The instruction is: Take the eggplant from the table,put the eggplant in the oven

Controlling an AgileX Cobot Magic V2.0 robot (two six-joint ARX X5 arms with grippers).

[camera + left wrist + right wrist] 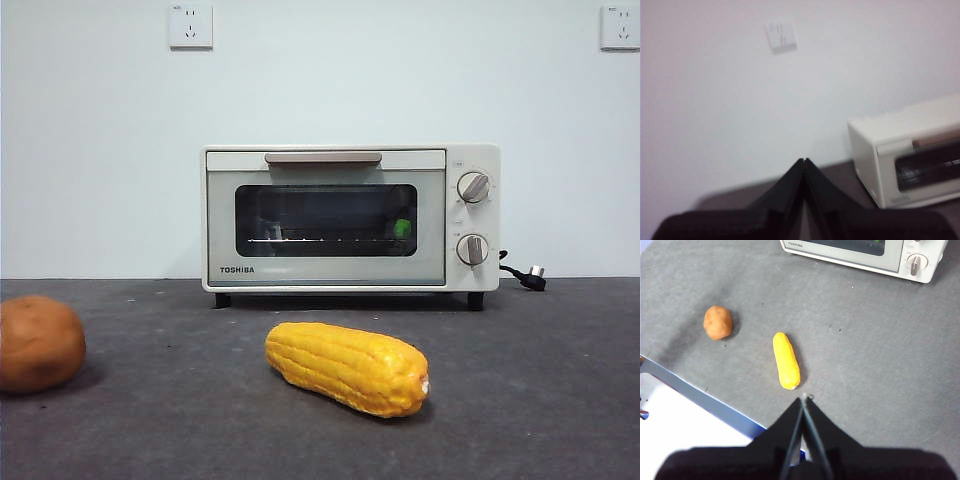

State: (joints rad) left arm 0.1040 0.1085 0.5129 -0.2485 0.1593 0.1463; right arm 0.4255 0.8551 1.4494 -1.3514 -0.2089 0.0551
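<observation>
Cream-white oven (350, 217), yellow corn (347, 367), dark grey table (540, 380).

This looks like a lab or test room, not a home kitchen: a bare white wall (100, 150) with two plain sockets (191, 26), a dark grey bench (540, 380), and on it only a toaster oven (350, 218), a toy corn cob (347, 367) and a brown potato (38, 343).

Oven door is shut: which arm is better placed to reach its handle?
Probably left. The left pincer, shut, points level, off to the left of the cream-white Toshiba toaster oven and higher than its top; the right pincer, shut, hangs high by the yellow corn cob, far from it.
</observation>
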